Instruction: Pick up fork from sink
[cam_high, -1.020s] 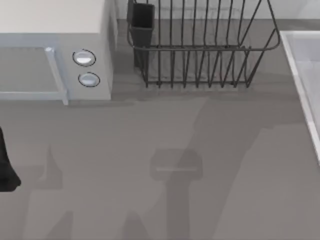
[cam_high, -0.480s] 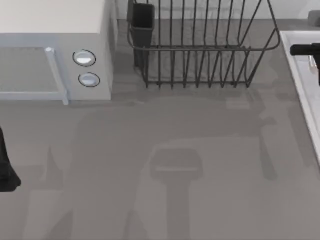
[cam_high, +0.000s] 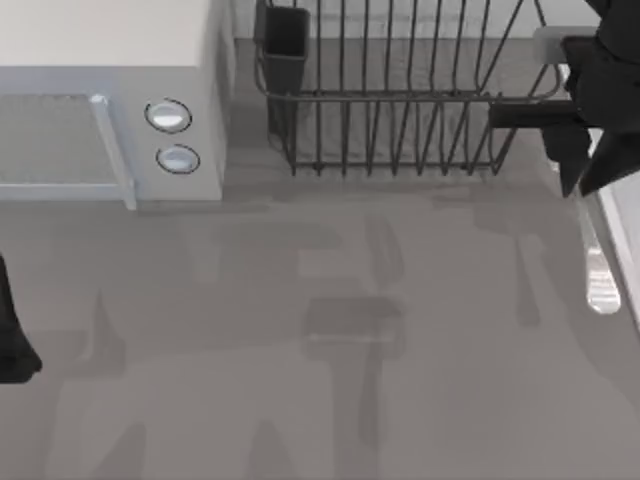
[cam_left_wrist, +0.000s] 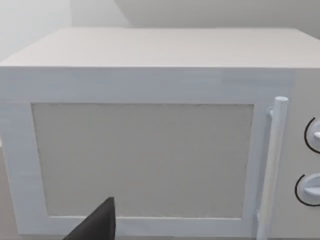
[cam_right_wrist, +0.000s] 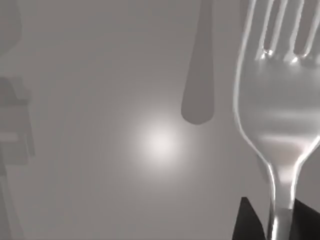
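My right gripper (cam_high: 582, 180) hangs high at the top view's right edge, above the table beside the sink's pale raised rim (cam_high: 624, 238). It is shut on the narrow handle of the shiny silver fork (cam_high: 597, 270), whose handle end dangles below it with the tines up. In the right wrist view the fork (cam_right_wrist: 280, 110) stands close, its handle pinched by my right gripper (cam_right_wrist: 277, 222) between two black fingertips (cam_right_wrist: 246, 222). My left arm (cam_high: 10, 335) is parked at the left edge; one dark finger (cam_left_wrist: 97, 226) faces the white box.
A white box with two round knobs (cam_high: 172, 135) and a door handle fills the back left, also seen close as the white box (cam_left_wrist: 150, 140). A black wire rack (cam_high: 400, 100) with a dark cup stands at the back, just left of my right gripper.
My right gripper has come into view from the far right, moving left and up toward the camera, with the fork now hanging from it over the sink's rim. The left arm is still.
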